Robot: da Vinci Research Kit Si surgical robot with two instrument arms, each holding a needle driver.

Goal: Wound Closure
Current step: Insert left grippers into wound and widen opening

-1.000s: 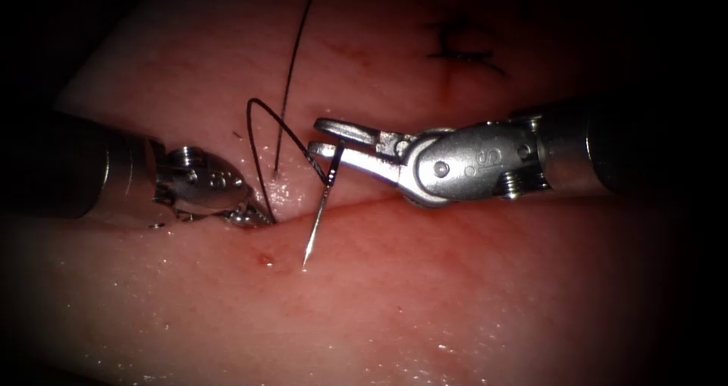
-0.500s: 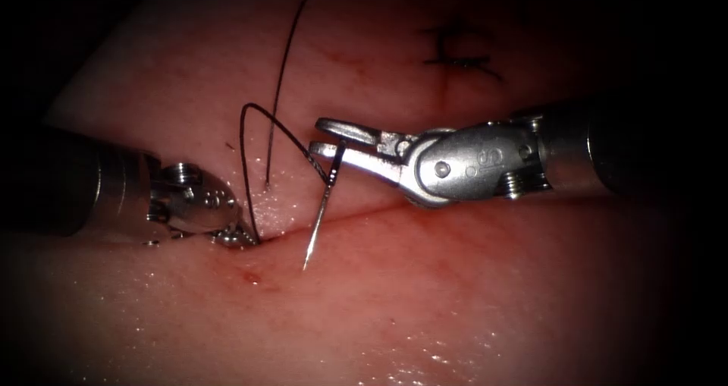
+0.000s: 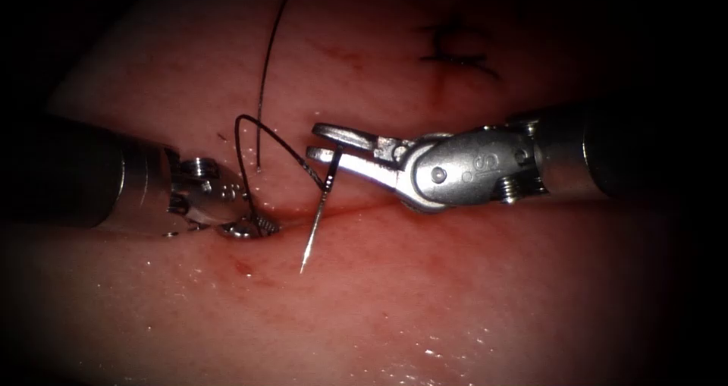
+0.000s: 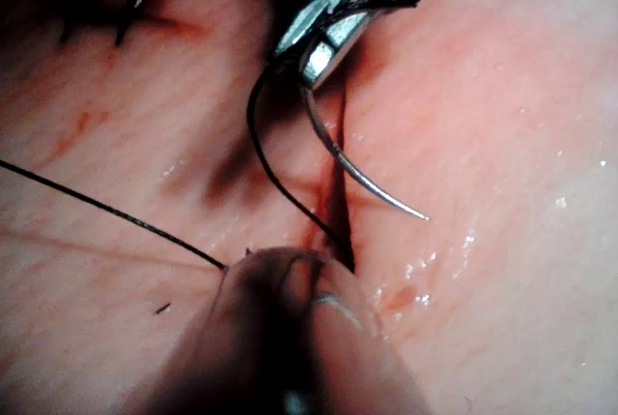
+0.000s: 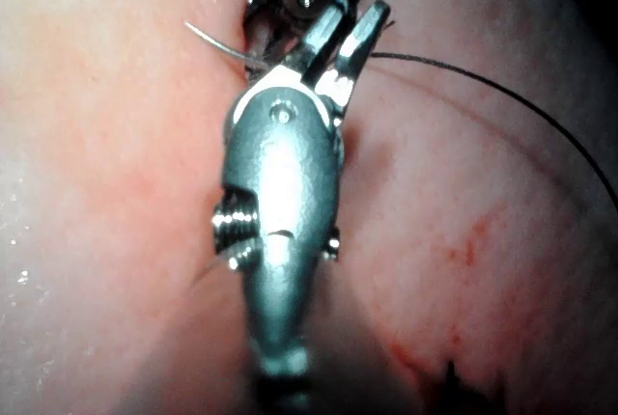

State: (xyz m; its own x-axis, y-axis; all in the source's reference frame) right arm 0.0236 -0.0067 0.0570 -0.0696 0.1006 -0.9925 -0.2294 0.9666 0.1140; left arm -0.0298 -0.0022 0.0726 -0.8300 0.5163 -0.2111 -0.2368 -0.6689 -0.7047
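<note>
Your right gripper [image 3: 322, 143] clamps the needle [image 3: 316, 219] near its thread end (left gripper [image 3: 254, 227] pressed on the tissue [image 3: 455, 295], state unclear), so its free tip may scratch.

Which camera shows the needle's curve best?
The left wrist view: the needle shows its whole arc, from the right claw to its free tip. The endoscope view shows it almost straight; the right wrist view, just its tip.
</note>
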